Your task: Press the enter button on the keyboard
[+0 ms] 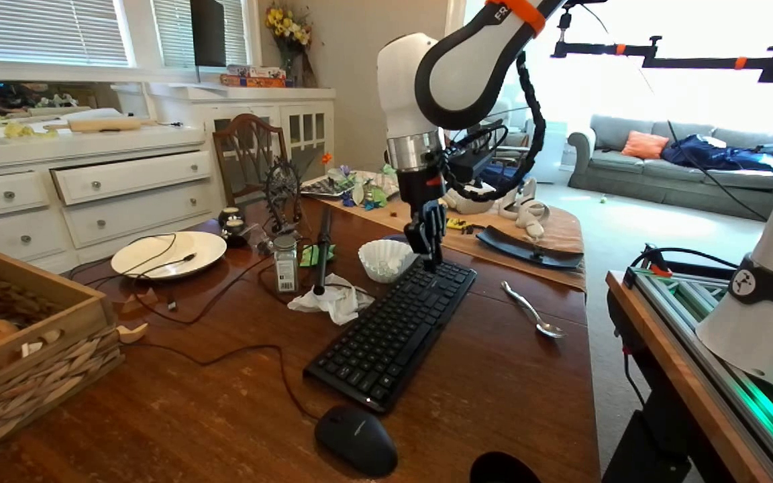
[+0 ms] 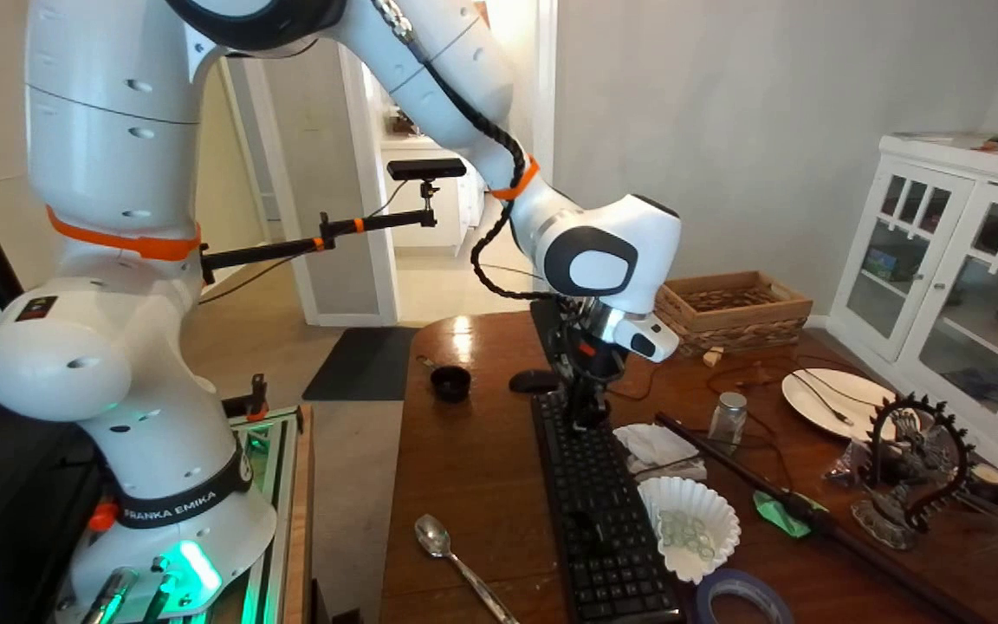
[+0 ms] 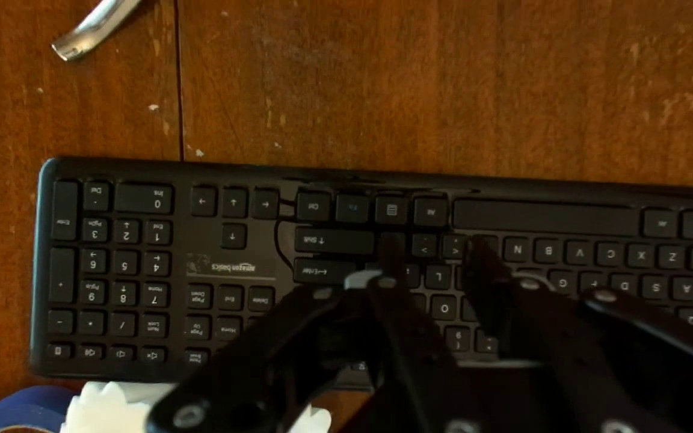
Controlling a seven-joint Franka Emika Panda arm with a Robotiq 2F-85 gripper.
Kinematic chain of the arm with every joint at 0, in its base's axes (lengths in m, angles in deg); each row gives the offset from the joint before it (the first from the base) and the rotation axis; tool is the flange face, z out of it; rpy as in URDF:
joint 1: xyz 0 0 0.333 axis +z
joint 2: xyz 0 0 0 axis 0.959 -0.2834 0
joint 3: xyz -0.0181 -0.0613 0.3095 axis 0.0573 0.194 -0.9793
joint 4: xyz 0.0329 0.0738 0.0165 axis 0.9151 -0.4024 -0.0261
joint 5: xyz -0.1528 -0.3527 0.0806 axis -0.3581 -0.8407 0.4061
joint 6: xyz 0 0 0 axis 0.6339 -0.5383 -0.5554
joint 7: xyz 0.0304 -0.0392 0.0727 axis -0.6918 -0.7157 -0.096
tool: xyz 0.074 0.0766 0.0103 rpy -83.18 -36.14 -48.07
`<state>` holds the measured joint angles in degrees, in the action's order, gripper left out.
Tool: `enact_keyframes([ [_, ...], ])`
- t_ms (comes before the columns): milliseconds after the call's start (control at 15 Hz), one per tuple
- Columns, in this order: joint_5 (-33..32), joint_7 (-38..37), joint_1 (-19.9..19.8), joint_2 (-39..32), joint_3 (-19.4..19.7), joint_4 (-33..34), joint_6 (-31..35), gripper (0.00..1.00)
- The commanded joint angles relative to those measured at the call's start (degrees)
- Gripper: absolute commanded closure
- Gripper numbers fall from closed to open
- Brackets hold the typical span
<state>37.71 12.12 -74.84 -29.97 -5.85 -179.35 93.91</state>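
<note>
Over the Enter key (image 3: pixel 324 271), just left of wrist-view centre on the keyboard (image 3: pixel 340 240), align the parted, empty gripper (image 3: pixel 437 255), narrow it, then press straight down.

Gripper (image 2: pixel 587 419) pointing down over kbd (image 2: pixel 607 498), mouse (image 2: pixel 534 381) just past its far end; spoon (image 2: pixel 437 541) & white fluted bowl (image 2: pixel 721 513) on opp. sides, blue tape roll (image 2: pixel 737 580) by bowl

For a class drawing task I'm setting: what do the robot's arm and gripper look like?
The arm is white and rounded, with orange bands, a silver wrist collar and a black base band lettered FRANKA EMIKA. A black braided cable runs along it. The gripper is black, with slim jointed fingers.
</note>
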Motion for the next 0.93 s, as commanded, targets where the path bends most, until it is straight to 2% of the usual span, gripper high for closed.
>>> enact_keyframes([
  [0, 0.4, -3.3, 1.5, 5.8, -0.1, -3.8, -1.7, 0.36],
  [267, 0.8, -5.7, 2.4, 10.9, -0.8, -5.9, -1.1, 0.05],
  [333, 1.2, -5.9, 2.6, 11.8, -1.1, -6.3, -0.8, 0.01],
  [467, 2.8, -6.8, 2.9, 13.0, -1.9, -6.8, 0.0, 0.0],
  [533, 1.0, -5.5, 2.3, 10.4, -1.4, -4.2, -1.0, 0.02],
  [867, 1.6, -6.3, 2.7, 11.9, -1.9, -5.1, -1.0, 0.0],
])
